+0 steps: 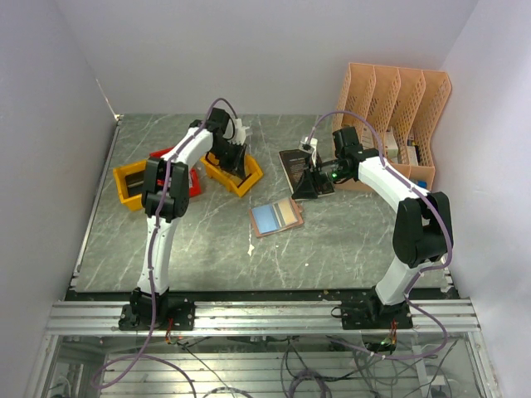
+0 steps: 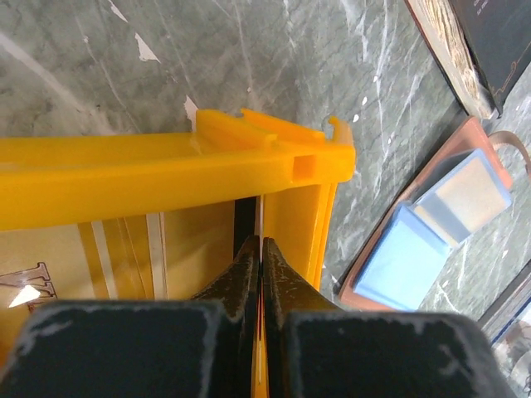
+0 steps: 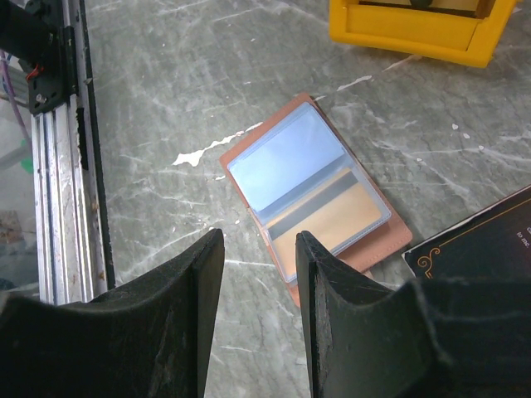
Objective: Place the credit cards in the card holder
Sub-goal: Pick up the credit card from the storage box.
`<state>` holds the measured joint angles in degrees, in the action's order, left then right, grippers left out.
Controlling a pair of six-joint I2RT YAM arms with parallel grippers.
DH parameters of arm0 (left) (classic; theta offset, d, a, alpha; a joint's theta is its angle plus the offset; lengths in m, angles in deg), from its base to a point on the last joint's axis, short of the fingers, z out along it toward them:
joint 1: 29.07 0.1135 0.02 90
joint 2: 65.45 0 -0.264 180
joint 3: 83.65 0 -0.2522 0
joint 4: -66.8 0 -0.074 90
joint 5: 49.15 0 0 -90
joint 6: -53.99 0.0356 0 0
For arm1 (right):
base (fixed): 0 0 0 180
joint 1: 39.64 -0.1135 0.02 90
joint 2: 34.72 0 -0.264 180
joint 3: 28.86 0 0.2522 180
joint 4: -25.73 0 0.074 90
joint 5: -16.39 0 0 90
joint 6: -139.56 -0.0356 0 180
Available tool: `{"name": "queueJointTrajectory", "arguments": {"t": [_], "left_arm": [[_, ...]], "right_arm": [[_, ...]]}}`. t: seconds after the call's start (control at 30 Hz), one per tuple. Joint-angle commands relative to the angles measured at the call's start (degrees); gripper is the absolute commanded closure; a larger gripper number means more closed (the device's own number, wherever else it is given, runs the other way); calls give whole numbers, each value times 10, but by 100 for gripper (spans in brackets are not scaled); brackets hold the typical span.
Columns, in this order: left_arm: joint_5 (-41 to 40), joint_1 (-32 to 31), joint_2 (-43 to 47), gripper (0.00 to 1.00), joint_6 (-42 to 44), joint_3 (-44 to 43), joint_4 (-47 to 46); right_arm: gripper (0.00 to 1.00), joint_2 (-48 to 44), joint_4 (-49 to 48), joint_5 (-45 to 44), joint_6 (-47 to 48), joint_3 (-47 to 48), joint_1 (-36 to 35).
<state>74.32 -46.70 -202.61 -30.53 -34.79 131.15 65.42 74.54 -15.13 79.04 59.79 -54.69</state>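
The card holder lies open on the table, tan-pink with clear sleeves. A light blue credit card sits in one sleeve and an orange-gold one in the other. My left gripper reaches down into a yellow bin. Its jaws are pressed together on a thin card seen edge-on, its colour not readable. My right gripper hovers open above the bare table just short of the card holder, holding nothing. In the left wrist view the card holder shows at the right.
A black book lies under my right arm. A peach slotted file rack stands at the back right. A second yellow bin and a red bin sit at the left. The metal rail marks the near table edge.
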Motion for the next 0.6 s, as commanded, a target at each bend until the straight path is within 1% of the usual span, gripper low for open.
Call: {"name": "queueJointTrajectory", "arguments": {"t": [0.0, 0.17, 0.23, 0.37, 0.43, 0.57], "left_arm": [[-11, 12, 17, 93, -32, -9, -8], [7, 47, 74, 93, -124, 50, -95], [1, 52, 85, 93, -155, 60, -112], [-4, 52, 97, 93, -161, 52, -105], [-29, 52, 117, 93, -176, 69, -129], [-96, 53, 159, 93, -237, 101, -168]], "right_arm": [[60, 2, 6, 2, 9, 15, 5], [60, 3, 6, 3, 10, 14, 5], [60, 4, 6, 4, 11, 15, 5], [60, 5, 7, 4, 11, 15, 5], [60, 5, 7, 4, 11, 15, 5], [60, 4, 7, 3, 11, 15, 5]]}}
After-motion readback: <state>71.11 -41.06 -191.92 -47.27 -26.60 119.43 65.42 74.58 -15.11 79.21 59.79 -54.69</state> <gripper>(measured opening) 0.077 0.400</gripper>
